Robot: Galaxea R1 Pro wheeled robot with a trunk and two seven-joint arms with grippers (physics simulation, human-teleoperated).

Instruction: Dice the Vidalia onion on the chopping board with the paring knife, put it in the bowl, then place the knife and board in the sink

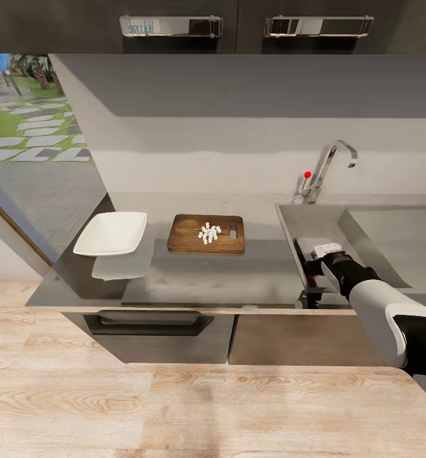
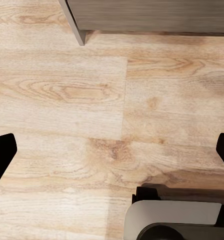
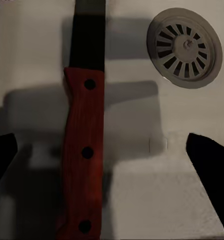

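Observation:
The paring knife (image 3: pixel 84 155), red handle and dark blade, lies flat on the floor of the sink (image 1: pixel 295 219) beside the round drain (image 3: pixel 184 47). My right gripper (image 3: pixel 112 170) hangs open just above it, a finger on each side and neither touching the handle; the head view shows this gripper (image 1: pixel 315 270) down in the basin. White diced onion (image 1: pixel 208 233) sits piled on the chopping board (image 1: pixel 187 240) on the countertop (image 1: pixel 206 280). Left of the board stands the white bowl (image 1: pixel 111 233), with nothing in it. My left gripper (image 2: pixel 112 155) is open over the wooden floor.
A chrome tap (image 1: pixel 330 162) with a red knob stands behind the sink, and a steel drainboard (image 1: pixel 397 235) lies to its right. Dark wall cabinets (image 1: pixel 238 25) hang above. A drawer (image 1: pixel 149 324) sits under the counter. The robot's base (image 2: pixel 177 220) is near the left gripper.

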